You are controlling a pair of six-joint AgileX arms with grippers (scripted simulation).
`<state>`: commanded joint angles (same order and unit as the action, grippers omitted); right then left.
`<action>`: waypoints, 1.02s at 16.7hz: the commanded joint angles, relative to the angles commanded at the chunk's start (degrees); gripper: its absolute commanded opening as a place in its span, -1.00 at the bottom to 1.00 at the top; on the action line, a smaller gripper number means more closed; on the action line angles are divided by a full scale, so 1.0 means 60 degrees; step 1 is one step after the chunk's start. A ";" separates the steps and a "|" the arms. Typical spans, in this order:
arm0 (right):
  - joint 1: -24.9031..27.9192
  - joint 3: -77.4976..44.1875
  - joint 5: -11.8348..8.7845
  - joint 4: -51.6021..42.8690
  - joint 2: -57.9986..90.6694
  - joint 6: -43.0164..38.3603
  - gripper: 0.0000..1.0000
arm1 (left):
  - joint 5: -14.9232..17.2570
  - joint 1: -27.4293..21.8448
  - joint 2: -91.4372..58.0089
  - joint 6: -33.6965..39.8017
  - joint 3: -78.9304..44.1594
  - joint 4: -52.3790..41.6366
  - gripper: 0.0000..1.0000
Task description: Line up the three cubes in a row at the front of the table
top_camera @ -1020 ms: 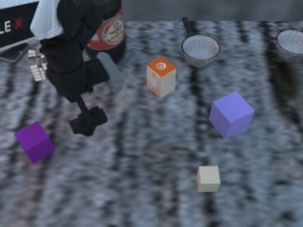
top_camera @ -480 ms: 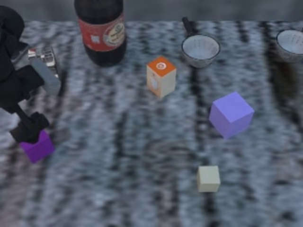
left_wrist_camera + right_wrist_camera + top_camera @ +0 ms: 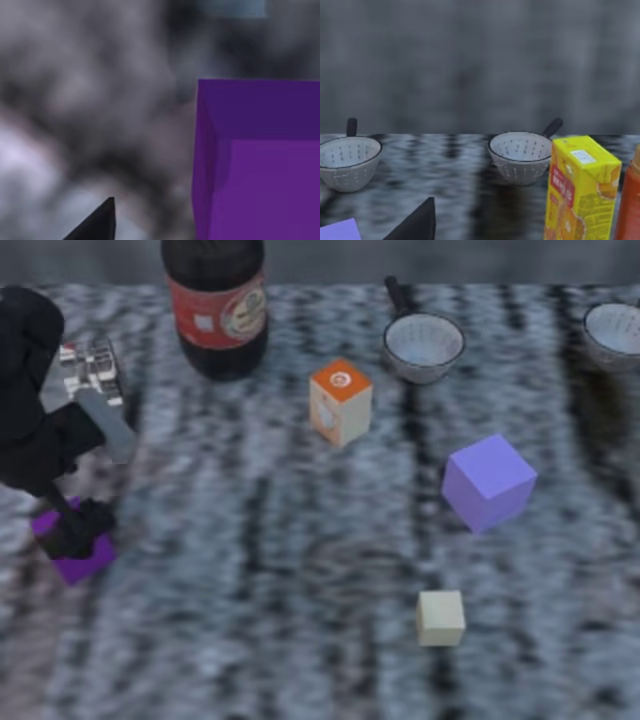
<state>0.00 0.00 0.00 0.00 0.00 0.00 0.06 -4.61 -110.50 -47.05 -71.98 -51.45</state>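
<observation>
Step in hand: picking up the purple cube (image 3: 75, 558) at the table's (image 3: 300, 640) nine o'clock. Our left gripper (image 3: 78, 530) sits over it; finger state undeterminable. Next: confirm grip, then lift.

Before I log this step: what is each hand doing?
Left hand: over the deep purple cube at the table's left; open or shut cannot be told.
Right hand: not in view.

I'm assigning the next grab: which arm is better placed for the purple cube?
Left. The left gripper is already over the purple cube at the table's left edge; the right arm isn't visible from above.
</observation>
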 joint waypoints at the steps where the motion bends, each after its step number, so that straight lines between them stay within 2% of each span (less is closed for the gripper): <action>1: 0.0000 0.0000 0.0000 0.0000 0.0000 0.0000 1.00 | 0.0001 0.0004 -0.0176 -0.0008 0.0218 0.0398 1.00; 5: 0.0000 0.0000 0.0000 0.0000 0.0000 0.0000 1.00 | 0.0004 0.0021 -0.0754 -0.0034 0.0931 0.1694 1.00; 10: 0.0000 0.0000 0.0000 0.0000 0.0000 0.0000 1.00 | 0.0005 0.0024 -0.0828 -0.0038 0.1022 0.1846 1.00; 17: 0.0000 0.0000 0.0000 0.0000 0.0000 0.0000 1.00 | 0.0005 0.0024 -0.0828 -0.0038 0.1022 0.1846 -0.06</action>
<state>0.00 0.00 0.00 0.00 0.00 0.00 0.09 -4.47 -115.46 -47.28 -65.84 -40.37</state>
